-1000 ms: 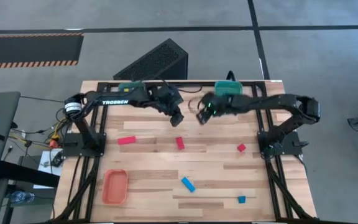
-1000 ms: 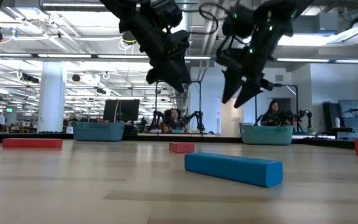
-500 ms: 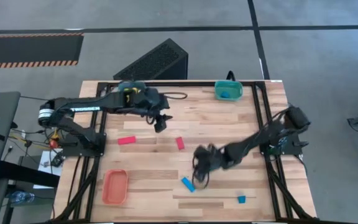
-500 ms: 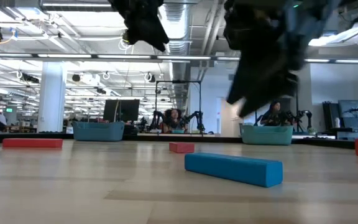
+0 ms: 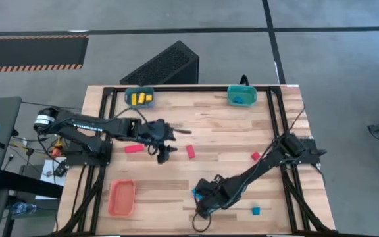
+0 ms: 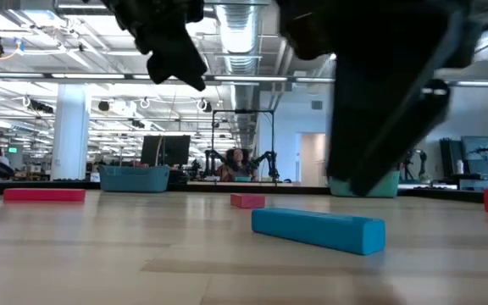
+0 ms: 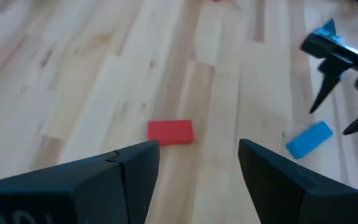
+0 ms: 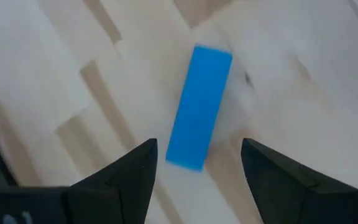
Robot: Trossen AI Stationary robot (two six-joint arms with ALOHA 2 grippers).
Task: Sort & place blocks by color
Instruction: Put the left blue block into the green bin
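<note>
Right gripper [image 5: 201, 205] low over the near-centre of the table [image 5: 242, 131], fingers spread and empty, hovering above the blue bar [image 5: 197, 193]; in the right wrist view that bar [image 8: 199, 107] lies flat between the two dark fingertips, untouched, its long axis running roughly along the line of the fingers with a slight slant. From above the bar's long axis sits on a diagonal, far-left to near-right. Left gripper [image 5: 163, 155] left of centre, jaws apart, holding nothing; just to its right a short red bar [image 5: 191, 151], long axis running near-to-far with a small tilt. In the left wrist view the same red bar [image 7: 170, 132] lies crosswise ahead of the open fingers. A longer red bar [image 5: 134, 149] lies left of that gripper, long axis left-right. Red cube [image 5: 255, 157] to the right of centre; small blue cube [image 5: 256, 210] near the right front edge. Yellow blocks [image 5: 140, 99] sit in the far-left teal tray [image 5: 127, 95]; a blue piece [image 5: 238, 101] in the far-right teal tray [image 5: 243, 90]. Orange tray [image 5: 122, 197] at near left. No writing legible on the arms.
</note>
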